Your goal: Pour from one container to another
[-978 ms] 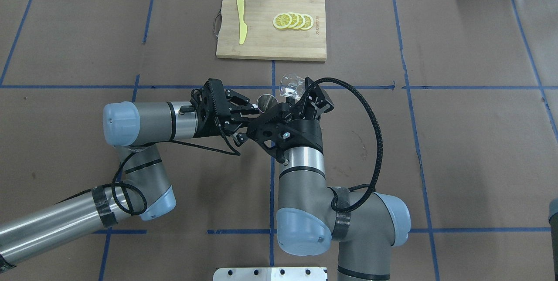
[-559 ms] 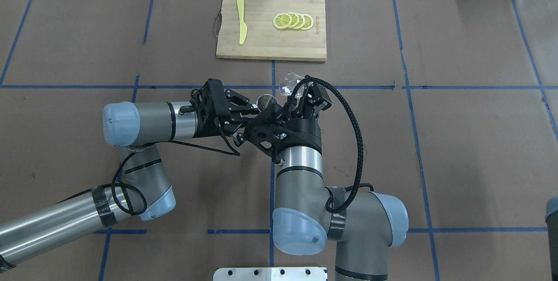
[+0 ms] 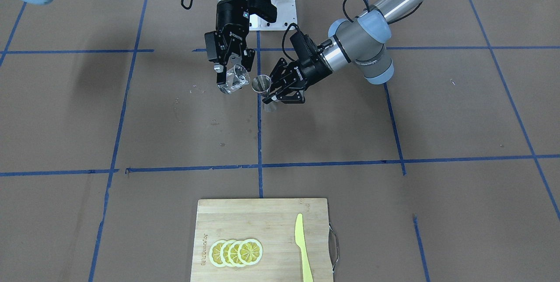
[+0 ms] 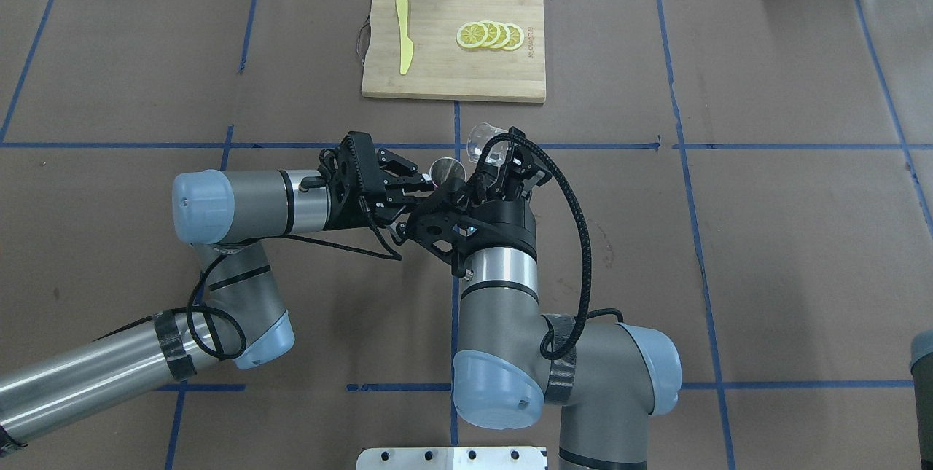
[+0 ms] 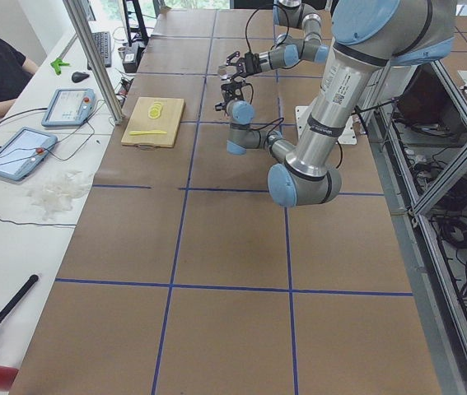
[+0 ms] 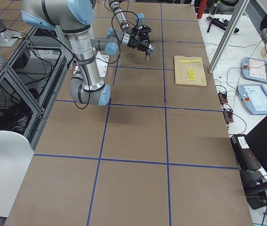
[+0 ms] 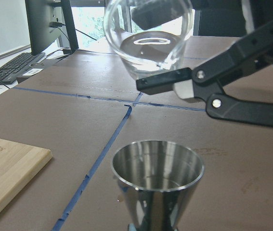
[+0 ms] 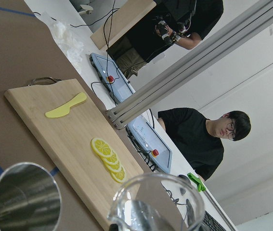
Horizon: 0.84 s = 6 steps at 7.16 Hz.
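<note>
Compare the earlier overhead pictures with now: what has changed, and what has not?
The right gripper rolled at the wrist, tipping the glass cup further towards the jigger, grip unchanged. The left gripper, the jigger it holds, and the cutting board stayed put.

Front-facing view, upper centre: the left gripper (image 3: 274,92) with its jigger (image 3: 261,84) and the right gripper (image 3: 232,68) with its glass cup (image 3: 233,81) crowd together, only a narrow gap between them. Wide bare table (image 3: 437,120) lies open on both sides. A cutting board (image 3: 271,221) occupies the bottom centre.
</note>
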Tool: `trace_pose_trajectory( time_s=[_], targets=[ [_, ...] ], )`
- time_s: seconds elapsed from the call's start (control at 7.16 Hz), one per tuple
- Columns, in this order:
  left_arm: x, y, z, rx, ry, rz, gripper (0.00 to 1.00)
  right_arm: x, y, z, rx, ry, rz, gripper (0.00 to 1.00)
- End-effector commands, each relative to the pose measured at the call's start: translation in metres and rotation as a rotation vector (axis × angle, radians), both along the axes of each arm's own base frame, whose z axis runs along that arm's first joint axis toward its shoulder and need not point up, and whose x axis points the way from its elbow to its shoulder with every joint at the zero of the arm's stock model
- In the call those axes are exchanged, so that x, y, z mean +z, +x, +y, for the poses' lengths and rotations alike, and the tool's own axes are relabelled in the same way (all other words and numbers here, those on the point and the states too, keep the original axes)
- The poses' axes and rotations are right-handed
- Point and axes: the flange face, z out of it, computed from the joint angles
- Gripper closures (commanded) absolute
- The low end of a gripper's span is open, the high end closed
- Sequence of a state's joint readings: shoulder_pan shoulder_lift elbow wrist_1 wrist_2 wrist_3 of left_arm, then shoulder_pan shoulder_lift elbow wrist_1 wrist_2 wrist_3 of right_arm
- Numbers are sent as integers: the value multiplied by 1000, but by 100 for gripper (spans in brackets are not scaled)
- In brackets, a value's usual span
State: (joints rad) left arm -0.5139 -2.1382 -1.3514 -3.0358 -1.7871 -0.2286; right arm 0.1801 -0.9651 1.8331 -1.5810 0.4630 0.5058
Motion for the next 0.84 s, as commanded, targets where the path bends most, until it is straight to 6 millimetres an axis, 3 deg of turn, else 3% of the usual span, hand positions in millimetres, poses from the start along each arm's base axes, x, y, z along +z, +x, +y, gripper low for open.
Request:
trace_pose_trajectory(
  time_s=[0.0, 0.14, 0.7],
  targets=[
    [0, 0, 0, 0, 0, 0, 100, -10, -3, 3, -4, 9, 20, 100],
    [0, -1, 0, 0, 1, 1, 100, -20, -7, 3, -3, 8, 35, 100],
    [0, -1, 1, 0, 2, 3, 100, -13, -18, 2, -15, 9, 100, 100]
  ],
)
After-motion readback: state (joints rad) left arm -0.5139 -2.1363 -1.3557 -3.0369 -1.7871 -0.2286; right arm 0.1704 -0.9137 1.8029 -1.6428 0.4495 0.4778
